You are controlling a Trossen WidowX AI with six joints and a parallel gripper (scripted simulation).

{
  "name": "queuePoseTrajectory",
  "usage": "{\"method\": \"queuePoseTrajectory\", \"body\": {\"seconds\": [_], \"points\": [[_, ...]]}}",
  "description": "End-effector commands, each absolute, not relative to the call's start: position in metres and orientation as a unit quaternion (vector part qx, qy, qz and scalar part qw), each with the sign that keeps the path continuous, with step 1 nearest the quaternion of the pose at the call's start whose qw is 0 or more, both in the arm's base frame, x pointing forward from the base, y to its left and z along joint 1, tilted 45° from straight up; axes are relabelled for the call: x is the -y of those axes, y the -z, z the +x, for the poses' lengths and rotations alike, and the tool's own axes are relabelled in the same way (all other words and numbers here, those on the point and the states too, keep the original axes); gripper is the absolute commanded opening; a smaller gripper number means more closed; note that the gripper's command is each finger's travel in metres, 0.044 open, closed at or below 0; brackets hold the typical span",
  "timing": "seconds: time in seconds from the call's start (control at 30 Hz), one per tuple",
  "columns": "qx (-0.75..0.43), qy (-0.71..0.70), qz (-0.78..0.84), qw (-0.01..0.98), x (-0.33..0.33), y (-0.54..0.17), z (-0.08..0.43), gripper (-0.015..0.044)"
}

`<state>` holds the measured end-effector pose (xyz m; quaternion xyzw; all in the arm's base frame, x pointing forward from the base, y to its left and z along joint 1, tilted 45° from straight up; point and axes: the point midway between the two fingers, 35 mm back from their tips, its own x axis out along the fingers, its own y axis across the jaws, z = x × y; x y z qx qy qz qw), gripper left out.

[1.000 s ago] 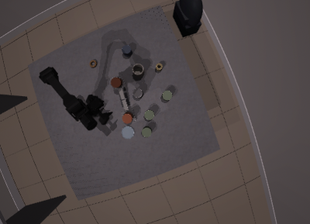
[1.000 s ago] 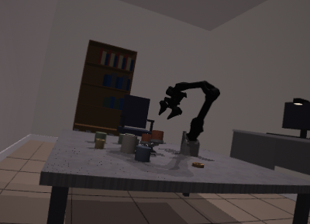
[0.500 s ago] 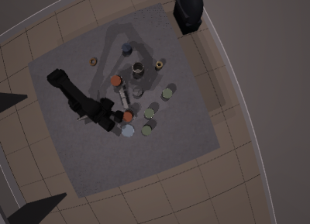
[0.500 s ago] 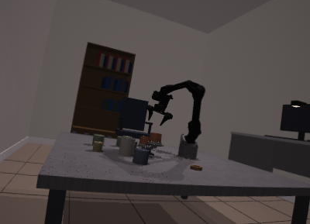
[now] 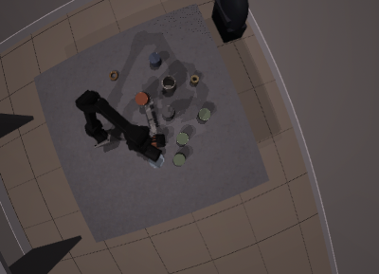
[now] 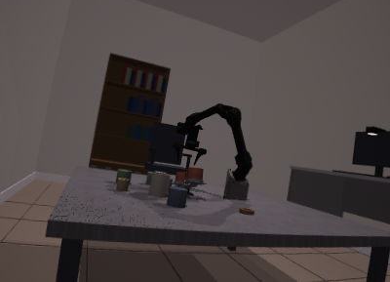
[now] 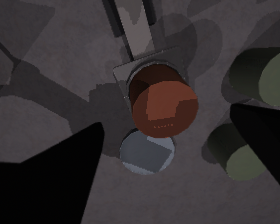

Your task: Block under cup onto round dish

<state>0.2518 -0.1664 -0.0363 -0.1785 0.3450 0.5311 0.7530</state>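
One orange-red cup (image 5: 141,99) (image 6: 195,174) stands on one end of the balance (image 5: 151,117) (image 7: 136,30). The other orange-red cup (image 5: 153,141) (image 6: 180,177) (image 7: 165,110) stands on the end beside the dish, mostly covered by the arm in the top view. The round pale blue dish (image 5: 156,161) (image 7: 147,155) lies on the table just past that cup, with nothing seen on it. My gripper (image 6: 187,160) (image 7: 164,119) is open and empty, pointing down high above the cup by the dish, which shows between its fingers in the wrist view. The block is not visible.
Green cylinders (image 5: 182,138) (image 5: 179,159) (image 5: 204,115) stand near the dish and balance. A grey cylinder (image 5: 169,112), a tall hollow pot (image 5: 169,84) (image 6: 159,184), a blue cylinder (image 5: 154,59) (image 6: 176,197), a yellow ring (image 5: 194,80) and an orange ring (image 5: 114,75) (image 6: 247,211) stand around.
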Motion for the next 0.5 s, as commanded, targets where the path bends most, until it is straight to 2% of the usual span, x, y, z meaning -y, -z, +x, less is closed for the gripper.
{"method": "queuePoseTrajectory", "body": {"seconds": [0.0,0.47], "points": [[-0.318,-0.576,-0.225,0.719,0.163,0.059,0.26,0.044],[-0.313,-0.582,-0.23,0.714,0.152,0.072,0.263,0.044]]}}
